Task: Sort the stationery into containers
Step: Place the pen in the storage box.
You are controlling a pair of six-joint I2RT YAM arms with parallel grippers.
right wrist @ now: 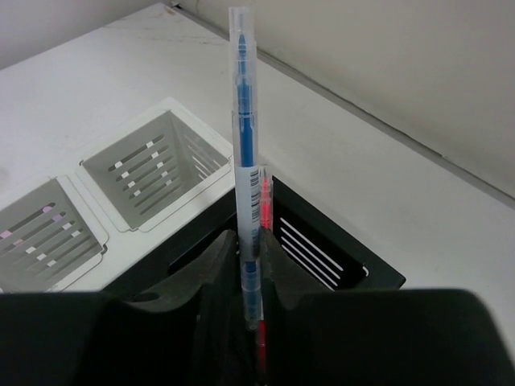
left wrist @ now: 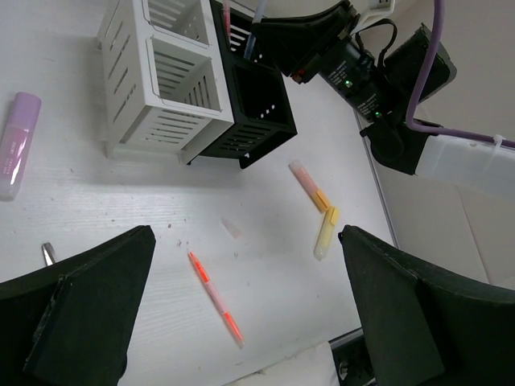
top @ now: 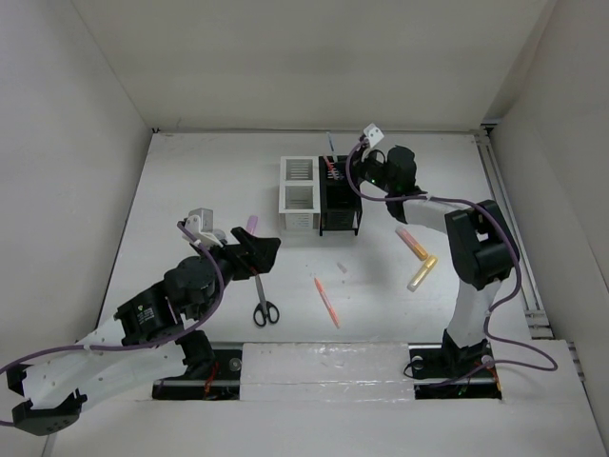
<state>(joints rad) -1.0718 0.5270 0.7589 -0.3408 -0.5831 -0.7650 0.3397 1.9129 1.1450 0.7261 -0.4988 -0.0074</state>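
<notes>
White matte table. Lying on it:
- white slatted two-compartment organizer, side by side with a black slatted two-compartment organizer, far centre
- lilac chunky highlighter, left of these
- black-handled scissors, near edge
- slim orange-red pen, beside the scissors
- small translucent piece
- peach-orange highlighter and yellow highlighter, ends close together, right

A matte white tabletop lies below the right gripper; a plain off-white panel wall rises beyond it, with matching walls at either side.
</notes>
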